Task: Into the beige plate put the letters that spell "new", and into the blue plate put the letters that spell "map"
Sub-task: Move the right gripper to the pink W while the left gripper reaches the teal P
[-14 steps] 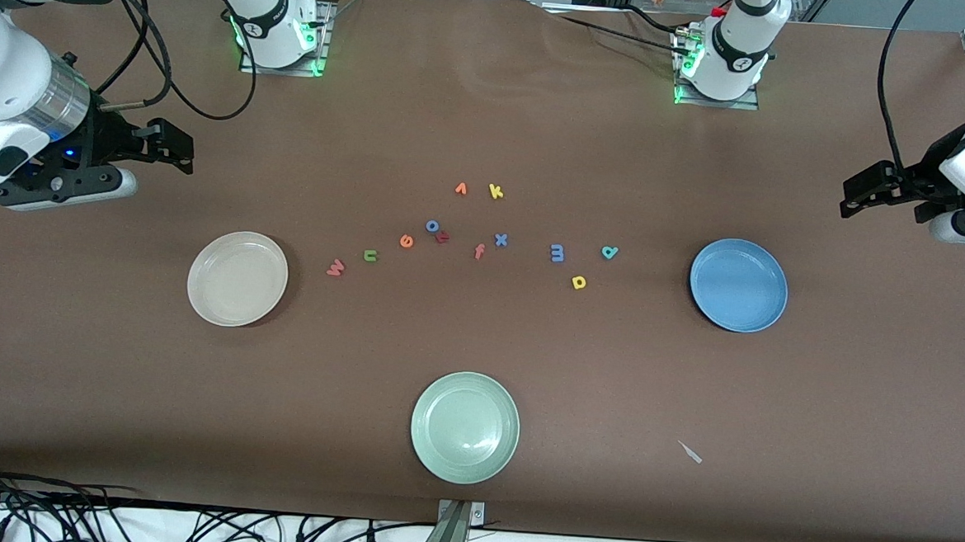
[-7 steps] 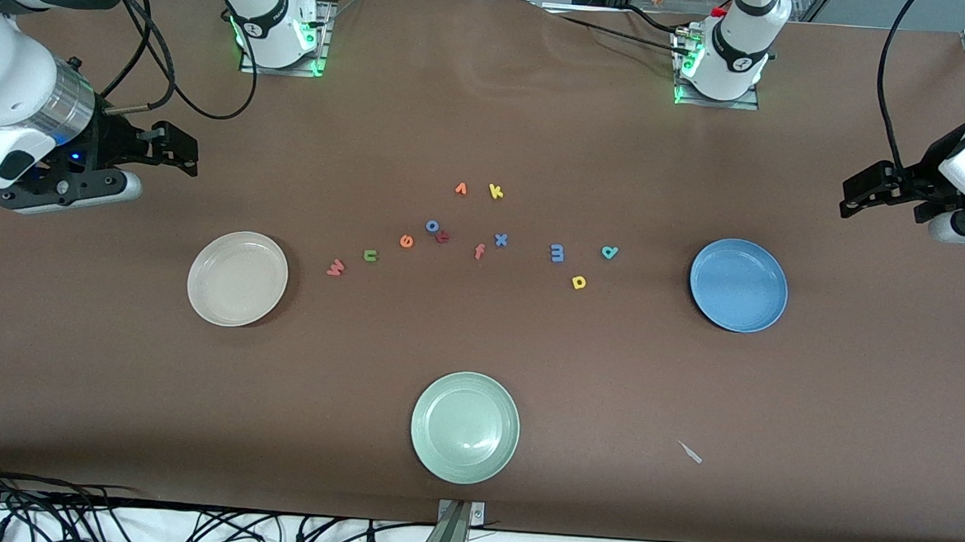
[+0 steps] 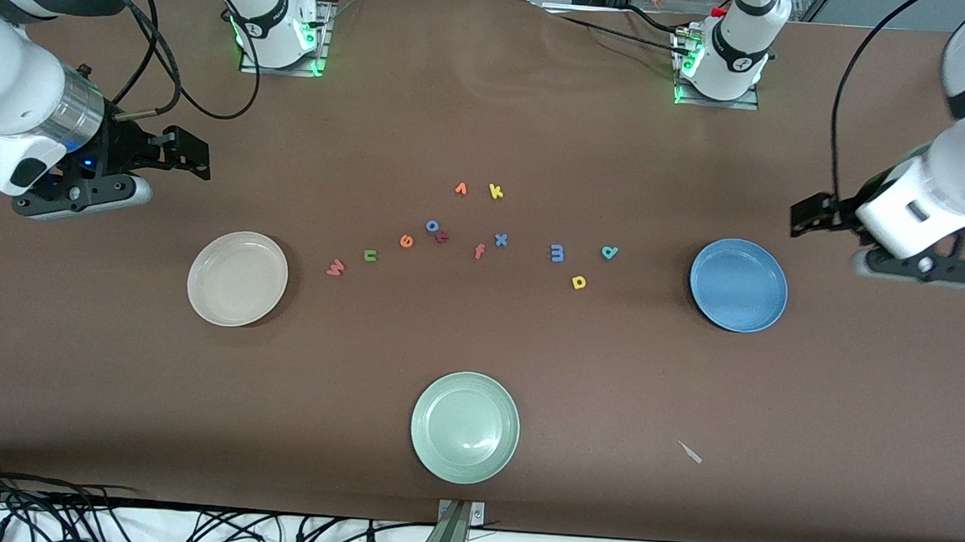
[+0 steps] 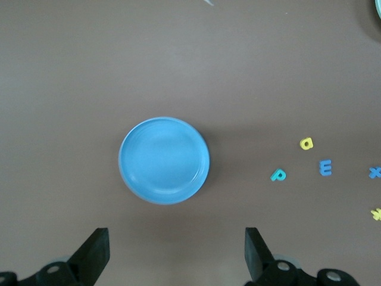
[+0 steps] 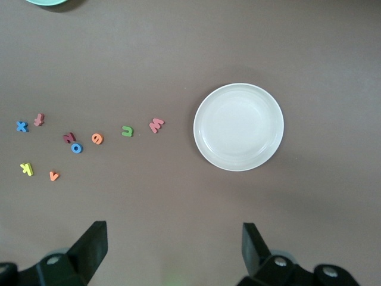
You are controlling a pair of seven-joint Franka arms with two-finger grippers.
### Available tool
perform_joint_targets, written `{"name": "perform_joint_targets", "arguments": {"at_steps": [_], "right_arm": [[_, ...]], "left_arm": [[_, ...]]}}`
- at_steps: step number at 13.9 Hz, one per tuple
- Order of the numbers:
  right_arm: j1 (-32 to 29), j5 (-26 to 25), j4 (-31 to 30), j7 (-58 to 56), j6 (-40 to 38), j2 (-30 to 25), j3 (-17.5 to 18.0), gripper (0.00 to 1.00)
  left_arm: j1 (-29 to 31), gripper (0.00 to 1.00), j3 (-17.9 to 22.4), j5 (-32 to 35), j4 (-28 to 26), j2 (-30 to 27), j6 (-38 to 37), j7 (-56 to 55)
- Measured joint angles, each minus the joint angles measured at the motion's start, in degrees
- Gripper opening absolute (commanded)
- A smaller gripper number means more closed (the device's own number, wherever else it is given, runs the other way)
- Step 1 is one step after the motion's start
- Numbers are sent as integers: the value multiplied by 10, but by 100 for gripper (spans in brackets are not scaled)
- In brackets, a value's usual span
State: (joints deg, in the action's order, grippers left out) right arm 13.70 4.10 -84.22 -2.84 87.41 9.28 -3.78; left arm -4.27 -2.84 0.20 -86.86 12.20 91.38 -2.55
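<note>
The beige plate (image 3: 237, 279) (image 5: 239, 127) lies toward the right arm's end, the blue plate (image 3: 738, 285) (image 4: 164, 161) toward the left arm's end. Between them on the table lie the pinkish w (image 3: 335, 268) (image 5: 156, 125), green n (image 3: 370, 255) (image 5: 127, 131), orange e (image 3: 406, 241) (image 5: 97, 138), blue m (image 3: 558, 253) (image 4: 325, 168), teal p (image 3: 609, 251) (image 4: 278, 174) and yellow a (image 3: 578, 283) (image 4: 306, 143). My right gripper (image 3: 185, 153) (image 5: 172, 250) hangs open and empty over bare table beside the beige plate. My left gripper (image 3: 807, 215) (image 4: 175, 253) hangs open and empty beside the blue plate.
A pale green plate (image 3: 464, 427) sits near the front edge. Other letters lie mid-table: orange v (image 3: 461, 189), yellow k (image 3: 496, 191), blue o (image 3: 433, 225), blue x (image 3: 501, 240), pinkish f (image 3: 478, 252). A small scrap (image 3: 690, 452) lies nearer the front camera than the blue plate.
The left arm has swung in from the table's end toward the blue plate. The right gripper has crept a little toward the table's middle. Both stay open.
</note>
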Motion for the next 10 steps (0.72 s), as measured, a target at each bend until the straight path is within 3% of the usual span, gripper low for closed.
{"name": "perform_joint_targets", "arguments": {"at_steps": [6, 10], "right_arm": [[57, 2, -18, 87, 52, 15, 3, 100], [89, 2, -86, 127, 155, 33, 4, 100]], "left_arm": [[-76, 100, -8, -1, -1, 102, 118, -48], [-118, 100, -19, -1, -1, 145, 136, -52]]}}
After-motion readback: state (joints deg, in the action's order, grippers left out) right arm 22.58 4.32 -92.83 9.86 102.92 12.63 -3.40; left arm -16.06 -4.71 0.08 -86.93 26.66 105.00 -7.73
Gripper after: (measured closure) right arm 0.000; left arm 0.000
